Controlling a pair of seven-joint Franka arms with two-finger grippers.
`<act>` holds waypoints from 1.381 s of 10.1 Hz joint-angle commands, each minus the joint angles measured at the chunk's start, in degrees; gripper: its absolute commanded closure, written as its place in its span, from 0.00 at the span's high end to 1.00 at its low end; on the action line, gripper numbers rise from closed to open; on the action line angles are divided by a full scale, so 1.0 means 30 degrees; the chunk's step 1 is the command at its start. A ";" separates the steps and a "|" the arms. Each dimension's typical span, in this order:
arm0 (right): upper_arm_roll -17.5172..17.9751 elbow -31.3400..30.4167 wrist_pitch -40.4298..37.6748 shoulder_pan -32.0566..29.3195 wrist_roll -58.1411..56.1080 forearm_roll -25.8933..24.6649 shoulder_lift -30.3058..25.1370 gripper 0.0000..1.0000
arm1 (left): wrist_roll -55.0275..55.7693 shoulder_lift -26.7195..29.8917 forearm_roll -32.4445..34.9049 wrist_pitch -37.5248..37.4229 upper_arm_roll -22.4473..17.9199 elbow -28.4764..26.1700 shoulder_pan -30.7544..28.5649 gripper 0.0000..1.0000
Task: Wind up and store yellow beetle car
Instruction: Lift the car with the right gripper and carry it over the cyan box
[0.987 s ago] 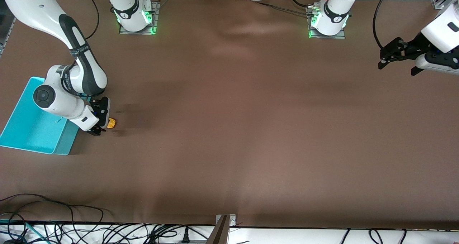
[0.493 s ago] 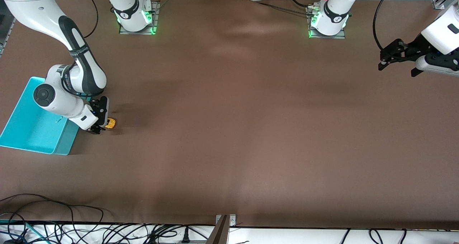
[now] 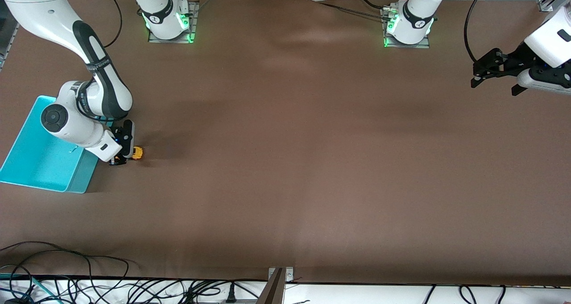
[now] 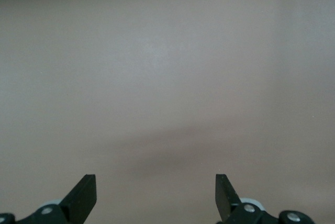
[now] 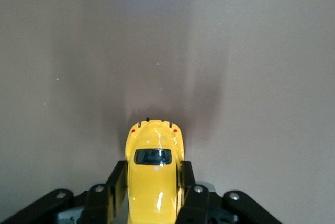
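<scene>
The whole bench [image 3: 285,161] is seen from high across; each wrist view is aimed close at it

yellow beetle car [image 5: 153,174] front cut off

surface: brown table [image 3: 285,161] | on it: teal bin [image 3: 40,161], yellow beetle car [image 3: 136,152]

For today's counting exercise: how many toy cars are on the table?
1: the yellow beetle car, clamped in the right gripper beside the turquoise bin. None seems hidden.
</scene>
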State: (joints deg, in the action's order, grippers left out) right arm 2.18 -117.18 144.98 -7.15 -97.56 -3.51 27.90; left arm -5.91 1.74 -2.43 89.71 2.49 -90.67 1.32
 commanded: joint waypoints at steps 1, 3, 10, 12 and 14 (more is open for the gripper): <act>0.0415 0.0562 -0.0191 -0.0137 -0.0292 -0.0178 -0.0595 0.00 | -0.0139 -0.0316 0.0196 -0.0342 0.0106 0.0664 -0.0061 1.00; 0.0856 0.2486 -0.2958 -0.0137 -0.0176 0.0084 -0.0890 0.00 | -0.0139 -0.0316 0.0167 -0.0342 0.0106 0.0664 -0.0060 1.00; -0.0982 0.7948 -1.1822 -0.0166 -0.0785 -0.0324 -0.1243 0.00 | -0.0139 -0.0316 0.0167 -0.0342 0.0136 0.0664 -0.0031 1.00; -0.2564 0.7773 -1.1766 -0.0166 -0.3533 -0.0266 -0.1038 0.00 | -0.0110 -0.0286 0.0137 -0.0371 0.0165 0.0664 0.0027 1.00; -0.3562 0.7160 -1.1415 -0.0224 -0.4506 -0.0295 -0.0920 0.00 | -0.0109 -0.0286 0.0137 -0.0342 0.0224 0.0693 0.0115 1.00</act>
State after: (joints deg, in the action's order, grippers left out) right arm -7.07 -94.48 110.57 -7.93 -108.77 -3.71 25.31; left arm -5.92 1.69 -2.44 89.71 3.06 -90.51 1.44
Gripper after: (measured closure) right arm 0.546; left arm 0.000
